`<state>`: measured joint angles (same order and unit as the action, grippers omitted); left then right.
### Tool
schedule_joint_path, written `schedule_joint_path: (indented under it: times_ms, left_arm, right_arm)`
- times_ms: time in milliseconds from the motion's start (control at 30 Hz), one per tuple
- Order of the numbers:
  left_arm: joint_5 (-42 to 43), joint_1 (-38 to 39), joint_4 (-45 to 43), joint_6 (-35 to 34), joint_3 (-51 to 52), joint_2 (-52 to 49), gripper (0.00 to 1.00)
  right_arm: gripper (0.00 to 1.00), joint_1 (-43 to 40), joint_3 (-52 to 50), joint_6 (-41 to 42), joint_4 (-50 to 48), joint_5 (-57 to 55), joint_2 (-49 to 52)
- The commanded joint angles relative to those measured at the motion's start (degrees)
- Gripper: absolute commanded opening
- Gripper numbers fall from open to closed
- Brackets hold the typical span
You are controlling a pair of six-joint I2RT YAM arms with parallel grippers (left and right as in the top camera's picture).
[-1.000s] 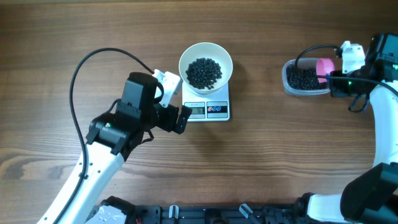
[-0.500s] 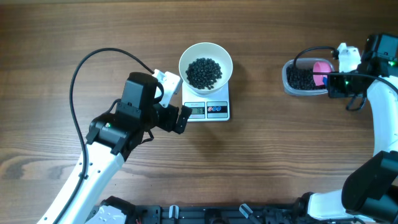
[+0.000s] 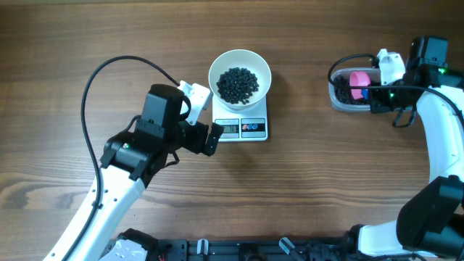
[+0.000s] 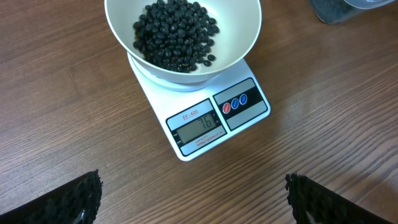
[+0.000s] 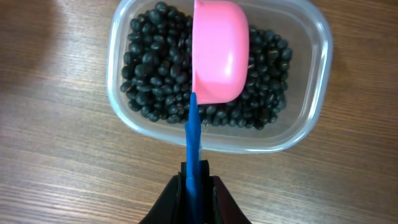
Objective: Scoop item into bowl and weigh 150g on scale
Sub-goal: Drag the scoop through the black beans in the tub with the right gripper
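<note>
The white bowl (image 3: 240,76) (image 4: 180,37) stands on the white scale (image 3: 241,127) (image 4: 214,118) and holds a heap of small black beans (image 3: 238,84) (image 4: 174,34). My left gripper (image 3: 205,125) (image 4: 193,198) hovers open just left of and in front of the scale, with bare wood between its fingers. At the far right, my right gripper (image 3: 373,96) (image 5: 195,180) is shut on the blue handle of the pink scoop (image 3: 358,81) (image 5: 219,53). The scoop's cup, tipped on its side, hangs over the clear tub (image 3: 339,101) (image 5: 314,124) of more black beans (image 5: 149,68).
The left arm's black cable (image 3: 109,69) loops over the wood at the left. The right arm (image 3: 442,138) runs down the right edge of the table. Equipment lies along the front edge (image 3: 239,250).
My right gripper has carried the pink scoop to the left, further over the tub of beans. The left arm, bowl and scale have not moved.
</note>
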<state>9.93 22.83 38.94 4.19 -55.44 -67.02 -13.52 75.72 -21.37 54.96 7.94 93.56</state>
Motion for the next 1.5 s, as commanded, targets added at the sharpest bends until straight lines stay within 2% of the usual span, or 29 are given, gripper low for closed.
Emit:
schedule_joint_path:
  times_ms: [0, 200, 900, 1100, 1467]
  left_arm:
    - [0.90, 0.31, -0.15, 0.07, 0.37, -0.17, 1.00]
    - [0.92, 0.31, -0.17, 0.09, 0.37, -0.17, 1.00]
    - [0.92, 0.31, -0.15, 0.07, 0.37, -0.15, 1.00]
    - [0.92, 0.31, -0.17, 0.09, 0.37, -0.15, 1.00]
    - [0.90, 0.31, -0.17, 0.09, 0.37, -0.17, 1.00]
  right_arm:
    - [0.04, 0.17, -0.11, -1.22, 0.37, 2.12, 0.85]
    - [0.04, 0.17, -0.11, 0.02, -2.89, -5.88, 0.85]
    - [0.04, 0.24, -0.09, 1.92, -2.80, -6.58, -3.26]
    - [0.04, 0.24, -0.11, 1.92, -3.13, -11.21, -3.13]
    - [0.04, 0.24, -0.11, 1.90, -3.10, -11.06, -0.28]
